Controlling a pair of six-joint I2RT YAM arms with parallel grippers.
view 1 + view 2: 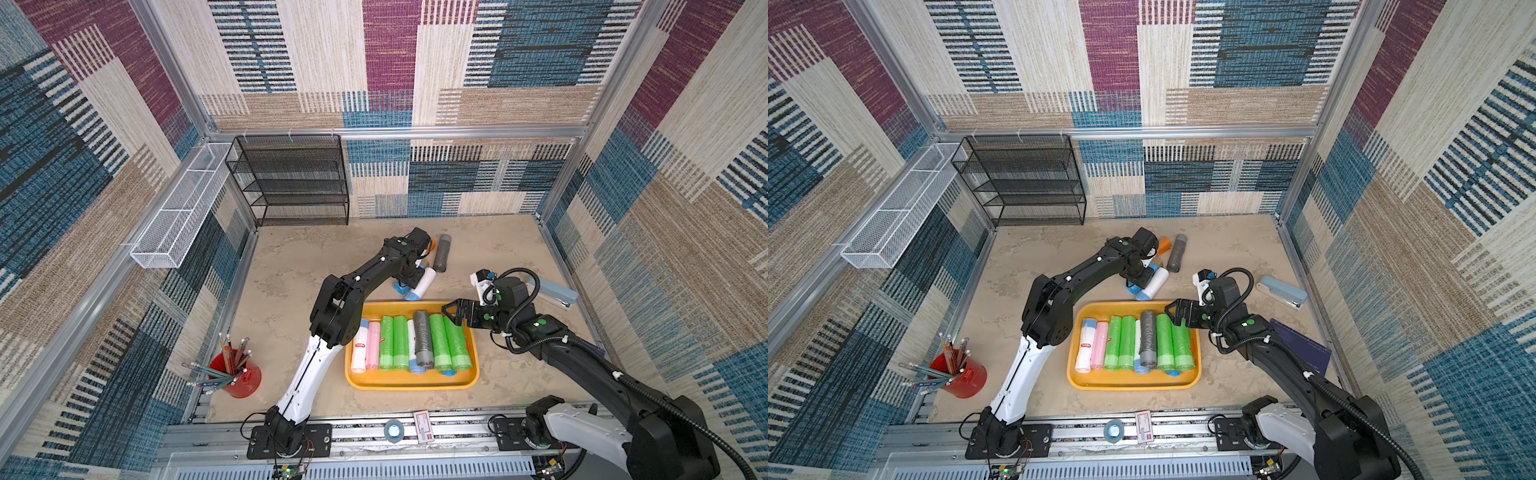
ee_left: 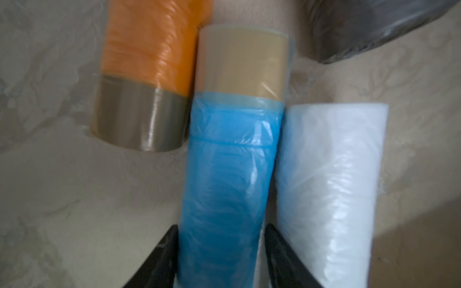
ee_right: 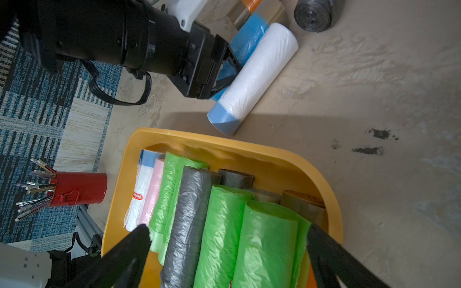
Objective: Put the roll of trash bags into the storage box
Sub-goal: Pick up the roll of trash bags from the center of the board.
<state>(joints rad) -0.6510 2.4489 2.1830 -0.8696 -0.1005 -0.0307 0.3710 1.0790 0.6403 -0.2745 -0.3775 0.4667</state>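
**Q:** Top view: where is the roll?
**A:** You find the blue roll (image 1: 400,287) on the worktop (image 1: 291,291), just beyond the storage box (image 1: 411,384).
**Q:** Left wrist view?
**A:** The left end effector (image 2: 222,226) is closing on it.
**Q:** Right wrist view?
**A:** The right end effector (image 3: 228,227) is spread wide above the storage box.

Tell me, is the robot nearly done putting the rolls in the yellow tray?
Many rolls already lie in the tray. The left fingers sit either side of a blue roll on the table. The white roll, orange roll and dark gray roll wait outside too.
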